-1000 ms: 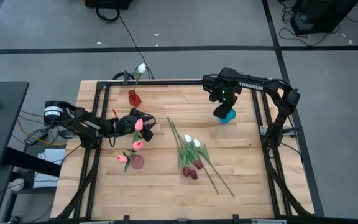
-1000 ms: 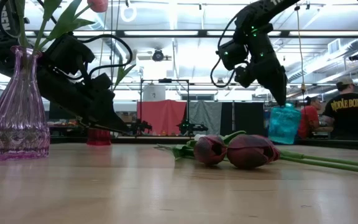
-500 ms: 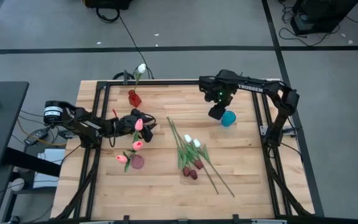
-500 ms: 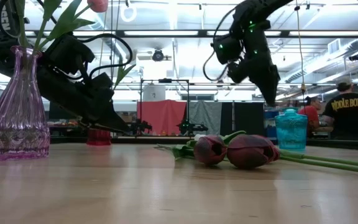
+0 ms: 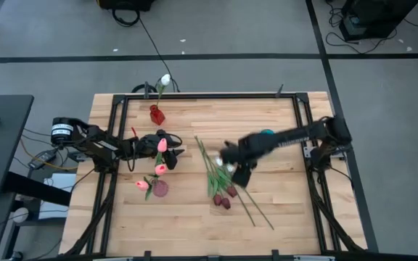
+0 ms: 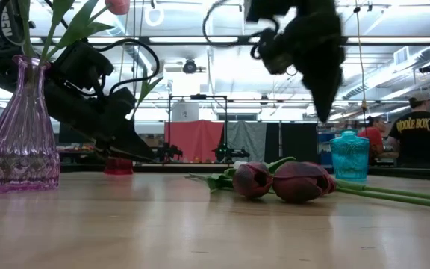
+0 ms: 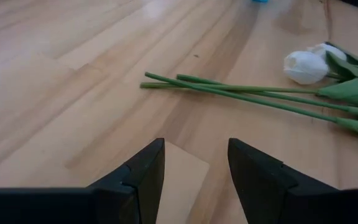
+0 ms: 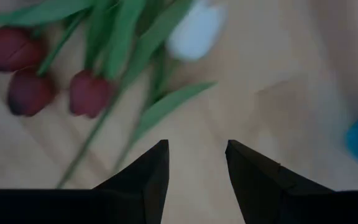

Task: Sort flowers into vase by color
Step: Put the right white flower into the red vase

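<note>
1. the right gripper hangs over the loose flowers at the table's middle, fingers apart and empty.
2. the left gripper waits near the purple vase holding pink tulips, fingers apart, empty.

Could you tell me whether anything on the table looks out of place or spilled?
Nothing is spilled or tipped. The loose maroon and white tulips lie in a heap mid-table, unsorted. The purple glass vase, red vase and blue vase stand upright.
</note>
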`<act>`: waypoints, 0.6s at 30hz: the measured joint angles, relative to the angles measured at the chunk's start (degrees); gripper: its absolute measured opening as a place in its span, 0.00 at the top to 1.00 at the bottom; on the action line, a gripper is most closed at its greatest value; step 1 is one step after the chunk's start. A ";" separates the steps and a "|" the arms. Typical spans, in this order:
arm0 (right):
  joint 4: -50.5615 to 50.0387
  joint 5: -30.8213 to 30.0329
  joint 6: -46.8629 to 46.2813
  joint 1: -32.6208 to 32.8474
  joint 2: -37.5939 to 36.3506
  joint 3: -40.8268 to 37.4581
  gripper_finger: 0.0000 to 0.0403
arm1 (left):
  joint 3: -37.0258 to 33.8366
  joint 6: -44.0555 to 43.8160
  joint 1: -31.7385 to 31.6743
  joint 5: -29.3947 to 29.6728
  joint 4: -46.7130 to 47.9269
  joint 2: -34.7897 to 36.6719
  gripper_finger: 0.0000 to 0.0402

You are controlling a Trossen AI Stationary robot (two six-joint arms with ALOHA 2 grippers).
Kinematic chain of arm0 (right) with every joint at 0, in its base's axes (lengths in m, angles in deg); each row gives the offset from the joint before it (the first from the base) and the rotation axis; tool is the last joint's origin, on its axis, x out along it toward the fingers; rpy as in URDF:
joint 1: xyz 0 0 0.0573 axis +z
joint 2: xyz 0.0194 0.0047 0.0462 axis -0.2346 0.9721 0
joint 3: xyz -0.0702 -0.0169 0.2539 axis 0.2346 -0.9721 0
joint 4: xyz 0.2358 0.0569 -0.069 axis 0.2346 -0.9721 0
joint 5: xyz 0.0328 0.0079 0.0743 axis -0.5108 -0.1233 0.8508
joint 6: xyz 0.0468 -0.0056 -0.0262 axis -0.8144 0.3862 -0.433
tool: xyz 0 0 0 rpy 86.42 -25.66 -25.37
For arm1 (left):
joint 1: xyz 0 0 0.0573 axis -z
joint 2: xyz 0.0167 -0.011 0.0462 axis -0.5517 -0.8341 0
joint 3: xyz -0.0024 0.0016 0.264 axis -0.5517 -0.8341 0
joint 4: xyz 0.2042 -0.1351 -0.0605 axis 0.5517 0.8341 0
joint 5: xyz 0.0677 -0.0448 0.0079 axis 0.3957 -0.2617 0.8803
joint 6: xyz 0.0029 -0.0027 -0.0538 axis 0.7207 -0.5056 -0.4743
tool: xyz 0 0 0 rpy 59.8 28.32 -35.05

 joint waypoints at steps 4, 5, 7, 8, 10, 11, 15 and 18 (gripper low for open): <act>4.67 -1.02 -8.89 7.12 0.00 -2.80 0.54 | 0.00 1.60 0.00 -0.57 -0.54 -0.01 0.55; 6.34 -0.98 -10.80 8.41 0.00 -3.87 0.52 | 0.00 1.99 -0.07 -0.39 -0.69 0.00 0.55; 9.90 -0.85 -13.69 10.32 0.00 -6.12 0.49 | 0.00 2.91 -0.11 0.51 -1.25 0.00 0.55; 11.86 -0.81 -14.78 10.92 0.00 -7.47 0.48 | 0.00 2.96 -0.11 0.92 -1.68 0.00 0.55; 15.29 -1.04 -17.70 11.59 0.00 -10.27 0.45 | 0.00 3.02 -0.12 1.85 -2.91 0.00 0.55; 16.72 -1.02 -18.96 11.71 0.01 -11.61 0.44 | 0.00 3.04 -0.11 2.00 -3.56 0.00 0.55; 20.03 -1.03 -22.76 11.60 0.04 -15.40 0.44 | 0.00 3.07 -0.11 2.15 -5.16 0.00 0.55; 22.10 -1.25 -24.07 11.84 0.31 -16.74 0.45 | 0.00 3.18 -0.11 2.23 -5.11 0.00 0.55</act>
